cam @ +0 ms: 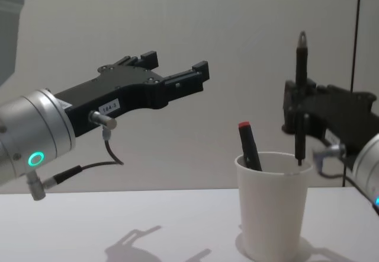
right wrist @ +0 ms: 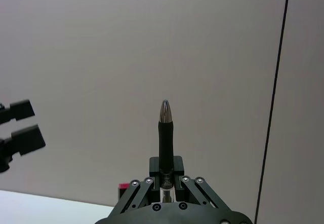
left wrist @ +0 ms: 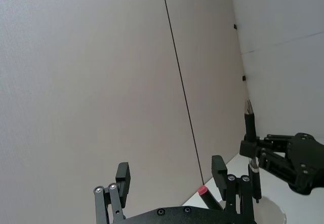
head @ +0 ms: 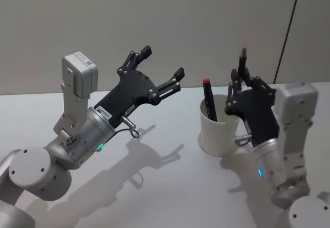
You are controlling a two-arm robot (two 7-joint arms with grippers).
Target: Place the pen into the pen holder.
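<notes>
A white table [head: 170,186], with a plain wall [head: 154,21] at the far side.

On the right part of the table, the pen holder [head: 219,127], a white paper cup, standing upright. Inside it already, a dark pen with a red cap [head: 209,100], leaning, red end up and poking out over the rim.

Just to the right of the cup, the right gripper [head: 242,76], up off the table. Fingers squeezed tight on the black pen [head: 243,63]. Pen held straight up and down, silver tip at the top, the longer part sticking up above the fingers. Seen from the chest, the pen [cam: 301,96] right over the open mouth of the pen holder [cam: 272,214], its low end reaching down to about the rim, near the right side. Hard to tell whether that end is inside the cup or just above it. In the right wrist view, the pen [right wrist: 165,143] clamped between the two fingers, silver tip up.

On the left, the left gripper [head: 162,68], lifted high over the table and pointing toward the far right. Fingers spread wide apart, with nothing between them. Well apart from the cup. Seen from the chest, the left gripper [cam: 176,66] up at about the height of the pen, left of the cup. Gray shadows of both arms on the table.
</notes>
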